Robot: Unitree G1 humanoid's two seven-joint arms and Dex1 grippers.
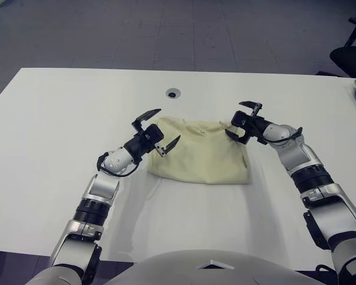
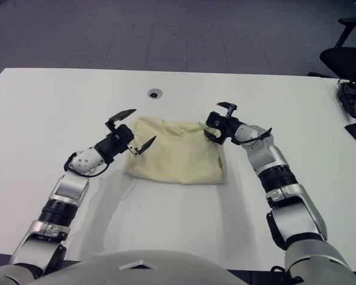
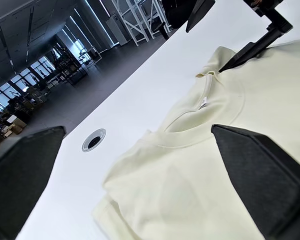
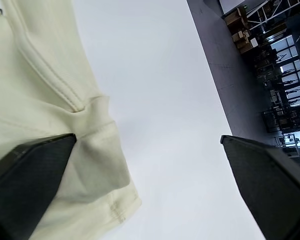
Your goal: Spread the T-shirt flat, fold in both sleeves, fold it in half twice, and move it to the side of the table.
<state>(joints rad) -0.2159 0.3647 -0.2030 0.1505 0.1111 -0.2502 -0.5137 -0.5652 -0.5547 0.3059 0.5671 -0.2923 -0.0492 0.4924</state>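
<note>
A pale yellow T-shirt (image 1: 199, 155) lies folded into a rough rectangle in the middle of the white table (image 1: 59, 119), collar toward the far side. My left gripper (image 1: 158, 127) hangs open over the shirt's left far corner, one finger above the cloth. My right gripper (image 1: 242, 121) is open at the shirt's right far corner, its lower finger touching the cloth edge. The left wrist view shows the collar (image 3: 205, 107) and the other gripper's fingers beyond it. The right wrist view shows a folded cloth corner (image 4: 97, 150) beside one dark finger.
A round cable hole (image 1: 173, 93) sits in the table beyond the shirt. A black office chair (image 1: 351, 56) stands off the table's far right corner. Dark cables (image 2: 350, 98) lie at the right edge. Bare table surface lies left, right and in front of the shirt.
</note>
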